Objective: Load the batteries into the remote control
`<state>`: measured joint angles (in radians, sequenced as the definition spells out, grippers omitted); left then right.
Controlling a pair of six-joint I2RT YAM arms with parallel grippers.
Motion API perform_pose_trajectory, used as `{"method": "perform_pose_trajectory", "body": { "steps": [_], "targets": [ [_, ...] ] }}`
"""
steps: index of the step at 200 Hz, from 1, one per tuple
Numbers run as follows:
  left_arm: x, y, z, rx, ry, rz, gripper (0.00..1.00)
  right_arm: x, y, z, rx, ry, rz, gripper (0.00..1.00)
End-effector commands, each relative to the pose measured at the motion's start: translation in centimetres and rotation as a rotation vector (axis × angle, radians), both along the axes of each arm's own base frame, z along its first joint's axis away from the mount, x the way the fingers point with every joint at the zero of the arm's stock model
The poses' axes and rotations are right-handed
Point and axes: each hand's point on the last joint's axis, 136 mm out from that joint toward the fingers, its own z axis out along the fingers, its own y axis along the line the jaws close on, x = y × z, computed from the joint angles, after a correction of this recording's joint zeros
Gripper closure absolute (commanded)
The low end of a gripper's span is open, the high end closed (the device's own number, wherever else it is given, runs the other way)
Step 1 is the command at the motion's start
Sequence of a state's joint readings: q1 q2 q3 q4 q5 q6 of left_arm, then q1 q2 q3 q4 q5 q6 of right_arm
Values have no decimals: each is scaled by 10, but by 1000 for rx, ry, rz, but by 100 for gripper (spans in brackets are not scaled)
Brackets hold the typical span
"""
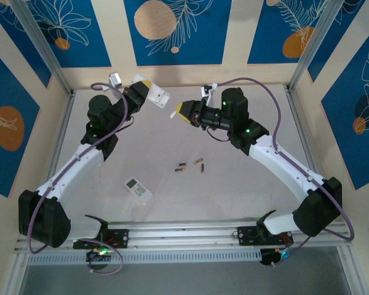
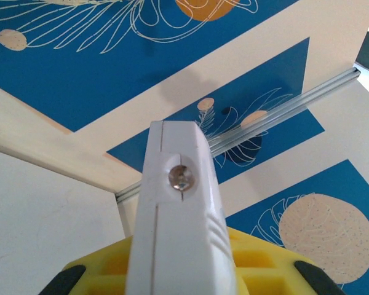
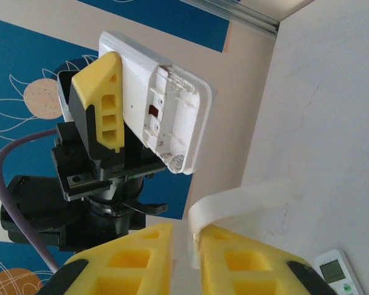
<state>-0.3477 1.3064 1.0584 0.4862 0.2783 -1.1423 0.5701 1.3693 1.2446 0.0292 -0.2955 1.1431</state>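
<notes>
Tabletop [image 1: 234, 196]: pale, walled by blue-patterned panels [image 1: 178, 27].
Left pincer [image 1: 146, 87]: clenched on opened remote [image 1: 156, 94], raised at 11 o'clock.
Right pincer [image 3: 186, 239]: nipping white battery cover [image 3: 246, 195]; park it first.
Batteries [image 1: 198, 161]: loose just 6 o'clock of centre; best taken singly, across the middle.

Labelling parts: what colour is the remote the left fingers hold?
The remote is white; right wrist view.

Blue leaf-print wall panels [image 1: 197, 37], beige strips btwn; grey table [image 1: 234, 190].

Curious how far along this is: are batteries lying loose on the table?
Yes, the batteries lie loose near the middle of the table.
</notes>
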Motion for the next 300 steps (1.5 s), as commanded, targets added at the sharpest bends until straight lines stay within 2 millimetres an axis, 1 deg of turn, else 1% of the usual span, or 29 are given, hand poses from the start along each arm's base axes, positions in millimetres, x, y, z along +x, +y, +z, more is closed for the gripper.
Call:
{"method": "perform_pose_trajectory", "body": {
  "steps": [1,11,26,47,59,69,80,91,98,106,109,118,130,134,142,147,151,164,177,206,222,245,259,278,288,294,297,300],
  "targets": [
    [-2,7,11,14,-56,28,95,-11,-5,1,-21,-34,16,84],
    [-1,6,7,16,-48,24,95,-8,-13,-1,-41,-36,-2,87],
    [-3,8,0,30,-35,27,95,-1,-32,-11,-98,-41,-62,90],
    [-8,11,-13,84,-8,41,95,14,-71,-41,-165,4,-146,96],
    [-13,11,-24,120,14,31,95,21,-95,-68,-212,59,-202,96],
    [-17,10,-34,152,37,21,95,25,-113,-86,-255,81,-231,96],
    [-22,11,-48,198,63,12,95,25,-125,-102,-338,74,-246,94],
    [-27,13,-61,245,92,10,95,23,-131,-109,-408,40,-229,90],
    [-31,13,-69,264,111,6,95,21,-130,-109,-431,13,-207,85],
    [-35,12,-75,275,125,-9,95,18,-127,-103,-440,-36,-170,77],
    [-36,11,-77,275,127,-16,95,16,-124,-101,-440,-57,-155,72],
    [-41,4,-82,272,131,-42,95,11,-114,-89,-442,-142,-104,53],
    [-47,-8,-87,258,135,-84,95,-1,-92,-74,-471,-302,-18,32],
    [-48,-13,-89,252,135,-101,95,-6,-83,-68,-487,-371,11,23],
    [-51,-22,-90,236,132,-134,95,-16,-66,-63,-541,-504,69,8],
    [-52,-29,-89,226,125,-156,95,-23,-56,-60,-579,-588,103,2],
    [-53,-33,-91,219,128,-174,95,-28,-48,-60,-605,-651,132,0],
    [-55,-46,-87,193,112,-216,96,-41,-27,-60,-664,-825,223,1],
    [-56,-56,-83,177,101,-242,96,-45,-15,-61,-689,-913,265,1],
    [-60,-69,-75,135,91,-279,96,-34,0,-63,-699,-906,296,0],
    [-62,-75,-74,108,93,-300,96,-26,7,-67,-715,-895,303,5],
    [-67,-81,-71,82,91,-323,96,-17,15,-69,-722,-879,314,15],
    [-68,-83,-70,82,89,-328,96,-12,19,-70,-729,-865,317,25],
    [-69,-82,-71,82,90,-325,96,-6,21,-68,-735,-857,308,43],
    [-70,-82,-72,85,88,-323,96,-5,22,-65,-733,-864,305,50],
    [-70,-81,-71,88,83,-322,92,-5,22,-64,-732,-874,306,54],
    [-70,-81,-71,93,78,-320,88,-6,22,-64,-732,-880,306,56],
    [-70,-80,-71,98,71,-317,82,-6,22,-64,-734,-885,308,57]
  ]
}}
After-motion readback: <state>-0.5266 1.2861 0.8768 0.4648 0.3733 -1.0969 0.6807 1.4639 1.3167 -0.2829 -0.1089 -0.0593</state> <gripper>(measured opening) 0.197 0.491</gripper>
